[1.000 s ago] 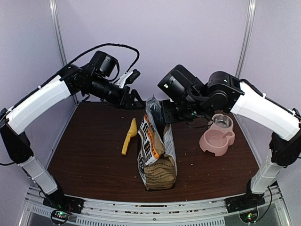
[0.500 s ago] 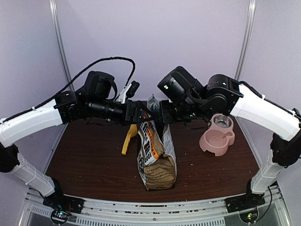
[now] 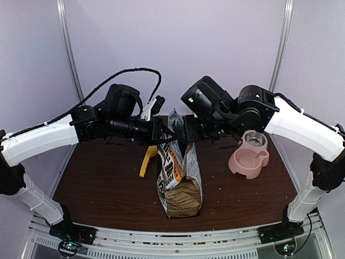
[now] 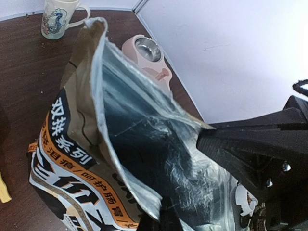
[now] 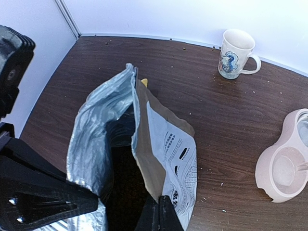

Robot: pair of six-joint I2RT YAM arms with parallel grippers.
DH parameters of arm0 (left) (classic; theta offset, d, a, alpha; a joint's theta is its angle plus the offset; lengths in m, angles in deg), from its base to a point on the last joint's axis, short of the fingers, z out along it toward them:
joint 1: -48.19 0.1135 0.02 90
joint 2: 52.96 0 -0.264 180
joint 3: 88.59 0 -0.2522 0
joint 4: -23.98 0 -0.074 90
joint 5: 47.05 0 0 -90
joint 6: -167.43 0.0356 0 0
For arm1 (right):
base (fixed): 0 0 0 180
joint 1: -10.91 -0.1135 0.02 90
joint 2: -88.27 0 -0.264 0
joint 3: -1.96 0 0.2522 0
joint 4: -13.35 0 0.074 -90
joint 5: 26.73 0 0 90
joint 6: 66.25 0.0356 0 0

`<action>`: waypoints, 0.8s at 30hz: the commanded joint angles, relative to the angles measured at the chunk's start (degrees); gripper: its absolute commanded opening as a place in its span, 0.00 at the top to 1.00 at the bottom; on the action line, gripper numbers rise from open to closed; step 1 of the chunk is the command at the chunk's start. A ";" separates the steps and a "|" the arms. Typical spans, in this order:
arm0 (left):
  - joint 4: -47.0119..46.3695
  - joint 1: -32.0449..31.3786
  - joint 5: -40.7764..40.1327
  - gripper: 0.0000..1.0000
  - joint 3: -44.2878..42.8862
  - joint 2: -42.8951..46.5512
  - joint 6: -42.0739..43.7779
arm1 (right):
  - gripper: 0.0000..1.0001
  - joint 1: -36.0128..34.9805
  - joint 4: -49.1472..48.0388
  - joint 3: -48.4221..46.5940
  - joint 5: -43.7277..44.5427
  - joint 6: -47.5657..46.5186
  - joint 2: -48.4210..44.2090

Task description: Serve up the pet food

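The kraft-brown pet food bag (image 3: 179, 181) stands upright mid-table with its mouth pulled open. My left gripper (image 3: 164, 133) is shut on the bag's left rim (image 4: 144, 202); its fingertips (image 4: 166, 219) pinch the foil edge. My right gripper (image 3: 186, 133) is shut on the opposite rim, with the brown flap (image 5: 156, 173) nipped between its fingers (image 5: 160, 214). The silver-lined inside (image 5: 120, 183) is dark, and the pet food itself is hidden in it. The pink double bowl (image 3: 249, 156) sits to the right of the bag, apart from it.
A yellow scoop (image 3: 148, 156) lies on the table just left of the bag. A white mug with a blue print (image 5: 236, 54) stands near the back wall. Small crumbs dot the dark wooden table (image 3: 108, 183). Purple walls close in the back and sides.
My left arm has swung right to the bag's mouth, opened wide on the way, then shut on the left rim. The right gripper has kept its hold on the right rim.
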 commanded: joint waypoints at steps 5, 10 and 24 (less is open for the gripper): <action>21.19 0.86 -13.51 1.00 -16.33 0.97 11.09 | 1.00 1.01 6.75 -2.94 7.59 1.00 -4.14; 34.54 1.21 -16.95 1.00 -26.16 -1.51 16.02 | 1.00 2.21 5.57 0.24 9.00 1.82 -7.60; 17.66 1.21 -13.89 0.40 -13.32 5.90 14.66 | 0.85 2.71 -4.17 9.57 1.16 0.41 -11.19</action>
